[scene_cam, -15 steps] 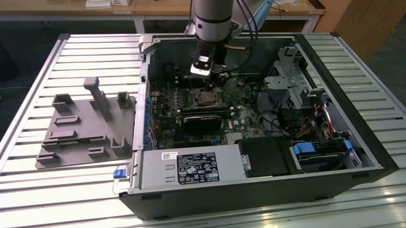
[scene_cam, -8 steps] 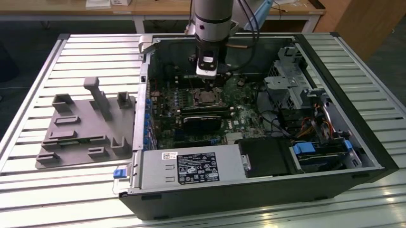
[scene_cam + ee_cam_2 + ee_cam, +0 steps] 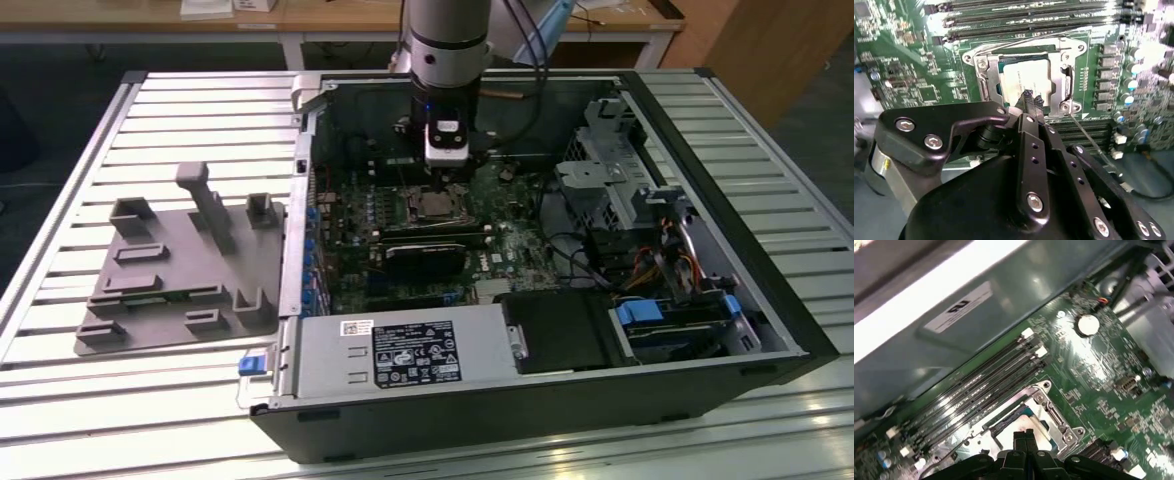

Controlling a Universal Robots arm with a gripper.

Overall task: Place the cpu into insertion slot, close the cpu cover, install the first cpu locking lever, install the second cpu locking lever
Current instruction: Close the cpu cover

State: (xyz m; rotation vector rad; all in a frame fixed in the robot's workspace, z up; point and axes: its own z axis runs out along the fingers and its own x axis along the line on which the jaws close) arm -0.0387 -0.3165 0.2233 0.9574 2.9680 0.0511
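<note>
Inside the open computer case, my gripper [image 3: 446, 180] hangs just above the insertion slot [image 3: 434, 206] on the green board. In the second wrist view the cpu [image 3: 1024, 75] lies in the slot with its pale top up. The silver cpu cover [image 3: 1058, 62] is down around it. My gripper [image 3: 1031, 98] is shut with nothing between its fingers, its tips at the cover's near edge. One thin wire lever [image 3: 1019, 42] runs along the far side of the cover. A second lever [image 3: 1094, 145] sticks out from a near corner. The first wrist view shows my shut gripper [image 3: 1025, 436] over the cover [image 3: 1054, 415].
Long black memory slots [image 3: 979, 385] run beside the socket, against the case wall [image 3: 954, 330]. A black graphics card [image 3: 427, 255] lies on the near side of the socket and a drive cage [image 3: 614, 170] at the exterior view's right. A grey fixture [image 3: 174, 270] sits outside the case.
</note>
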